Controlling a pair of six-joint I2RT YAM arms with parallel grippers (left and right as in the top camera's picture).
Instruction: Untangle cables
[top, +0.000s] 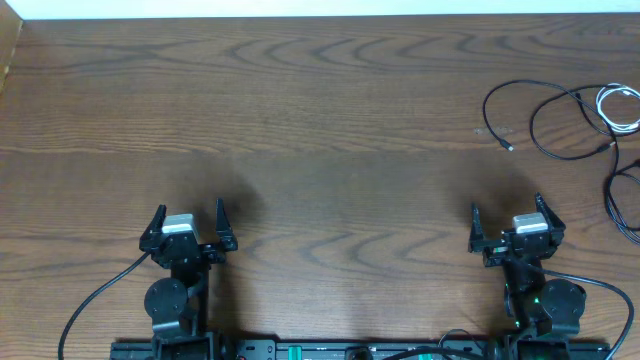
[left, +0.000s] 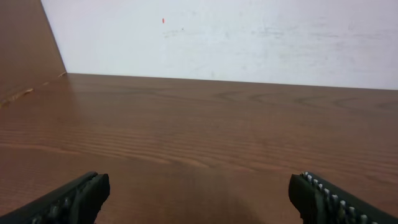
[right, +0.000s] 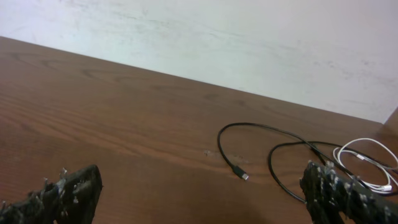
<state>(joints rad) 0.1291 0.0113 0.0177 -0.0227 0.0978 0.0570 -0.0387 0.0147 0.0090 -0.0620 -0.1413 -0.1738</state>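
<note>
Cables (top: 575, 95) lie looped together on the table (top: 320, 120), far right.

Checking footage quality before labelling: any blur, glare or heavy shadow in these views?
Overhead: even light, no harsh glare, soft shadows on the table ahead of the left gripper and right gripper. Left wrist: near fingers blurred. Right wrist: cables sharp, fingers soft.

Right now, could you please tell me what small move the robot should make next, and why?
Probably extend the open right gripper forward and rightward toward the thin black looping cables overlapping the thin white coiled cable. They lie ahead on its side; the open left gripper is far off, and neither holds anything.
</note>
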